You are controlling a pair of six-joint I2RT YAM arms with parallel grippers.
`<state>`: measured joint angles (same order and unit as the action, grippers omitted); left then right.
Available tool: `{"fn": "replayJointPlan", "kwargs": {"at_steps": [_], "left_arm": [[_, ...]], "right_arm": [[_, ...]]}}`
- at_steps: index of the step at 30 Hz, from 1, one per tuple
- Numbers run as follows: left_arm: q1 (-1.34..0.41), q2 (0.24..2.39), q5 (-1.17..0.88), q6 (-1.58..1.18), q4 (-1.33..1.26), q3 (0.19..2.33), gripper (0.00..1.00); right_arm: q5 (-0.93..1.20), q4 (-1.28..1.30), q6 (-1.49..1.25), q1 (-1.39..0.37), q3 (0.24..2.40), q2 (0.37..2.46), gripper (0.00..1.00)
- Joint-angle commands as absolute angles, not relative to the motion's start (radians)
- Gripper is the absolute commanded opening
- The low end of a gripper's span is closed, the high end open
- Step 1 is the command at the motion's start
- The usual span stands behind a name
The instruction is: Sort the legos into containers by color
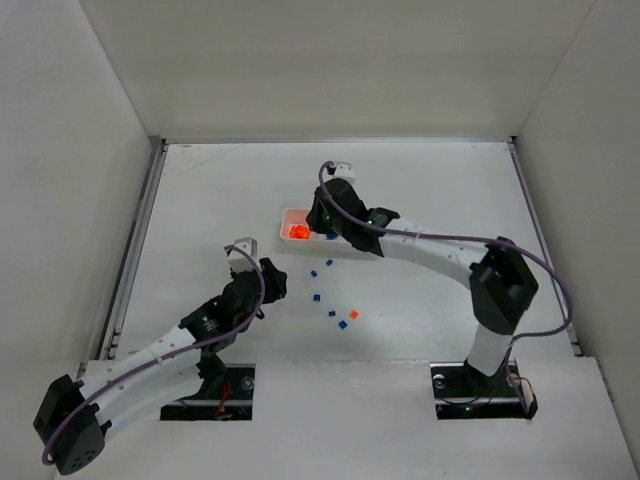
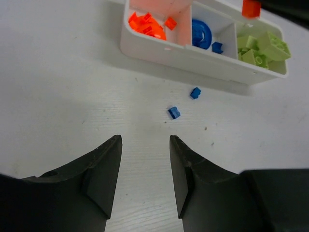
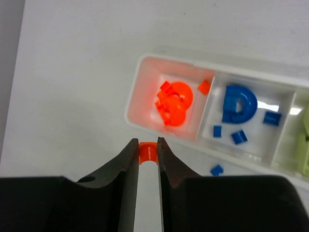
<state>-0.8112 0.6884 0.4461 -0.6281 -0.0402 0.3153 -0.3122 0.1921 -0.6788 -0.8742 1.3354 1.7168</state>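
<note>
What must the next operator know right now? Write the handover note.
Left gripper: open, empty, low over the table, short of the nearest loose blue bricks.
Right gripper: shut on an orange brick, near the tray, not yet released.
Done: orange pieces, blue pieces and green pieces lie in separate compartments.
Left: drop the held brick in with the orange. Then pick up about five loose blue bricks and one loose orange piece.
</note>
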Motion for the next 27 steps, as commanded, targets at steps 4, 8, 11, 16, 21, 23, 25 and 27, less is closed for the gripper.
{"fn": "replayJointPlan", "kwargs": {"at_steps": [4, 8, 11, 16, 21, 23, 25, 27], "left_arm": [[-0.826, 0.696, 0.428, -0.667, -0.034, 0.295, 0.41], [-0.87, 0.725, 0.433, -0.66, -0.086, 0.293, 0.41], [-0.909, 0.765, 0.434, -0.652, -0.127, 0.296, 0.41], [-0.999, 0.859, 0.436, -0.629, -0.19, 0.33, 0.41], [-1.117, 0.981, 0.463, -0.588, -0.268, 0.386, 0.4], [-1.168, 1.037, 0.474, -0.566, -0.288, 0.419, 0.4], [-1.212, 1.104, 0.474, -0.537, -0.313, 0.451, 0.4], [-1.239, 1.178, 0.474, -0.514, -0.319, 0.485, 0.4]], "right_arm": [[-0.262, 0.117, -0.62, -0.829, 1.526, 1.943, 0.21], [-0.268, 0.103, -0.626, -0.821, 1.591, 2.017, 0.26], [-0.275, 0.094, -0.637, -0.815, 1.611, 2.031, 0.36], [-0.276, 0.054, -0.641, -0.805, 1.55, 1.968, 0.48], [-0.278, 0.0, -0.65, -0.765, 1.407, 1.834, 0.43], [-0.288, -0.02, -0.644, -0.751, 1.323, 1.754, 0.37], [-0.304, -0.046, -0.646, -0.737, 1.217, 1.66, 0.3], [-0.31, -0.08, -0.649, -0.728, 1.099, 1.565, 0.29]]}}
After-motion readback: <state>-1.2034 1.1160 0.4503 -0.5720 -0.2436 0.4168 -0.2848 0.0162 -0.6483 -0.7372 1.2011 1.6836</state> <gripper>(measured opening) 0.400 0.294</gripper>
